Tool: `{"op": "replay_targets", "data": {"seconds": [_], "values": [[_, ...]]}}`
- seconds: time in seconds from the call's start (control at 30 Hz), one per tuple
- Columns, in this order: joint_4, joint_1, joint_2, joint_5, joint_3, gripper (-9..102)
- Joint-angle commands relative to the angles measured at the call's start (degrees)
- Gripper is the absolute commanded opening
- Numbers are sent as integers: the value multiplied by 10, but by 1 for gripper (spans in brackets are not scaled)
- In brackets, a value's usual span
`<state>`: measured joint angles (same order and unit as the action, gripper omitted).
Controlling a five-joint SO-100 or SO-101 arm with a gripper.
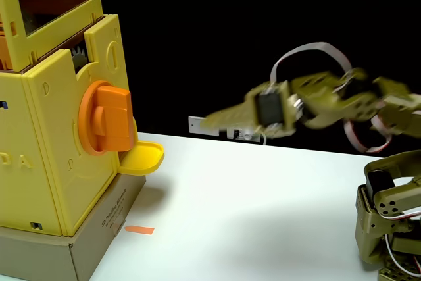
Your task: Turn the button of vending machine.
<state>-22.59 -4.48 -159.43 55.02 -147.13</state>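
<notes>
White table point(250, 195), black backdrop behind it. At 8 o'clock, a grey cardboard base point(99, 241) sits directly on the table, cut off by the left and bottom edges. A small orange tape strip point(139, 230) lies flat on the table just beside the base, at about 7 o'clock. The arm's base point(388, 228) stands at 4 o'clock, near the right edge.

The orange button point(105, 118), bar upright, sits on the tall yellow vending machine point(49, 156) at left.
</notes>
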Motion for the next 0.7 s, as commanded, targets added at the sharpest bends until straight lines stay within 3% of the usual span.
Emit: {"op": "replay_targets", "data": {"seconds": [0.0,0.3,0.67], "values": [[112,15,16,38,-42,-1],[417,62,63,183,-198,-2],[653,41,145,238,-271,-2]]}}
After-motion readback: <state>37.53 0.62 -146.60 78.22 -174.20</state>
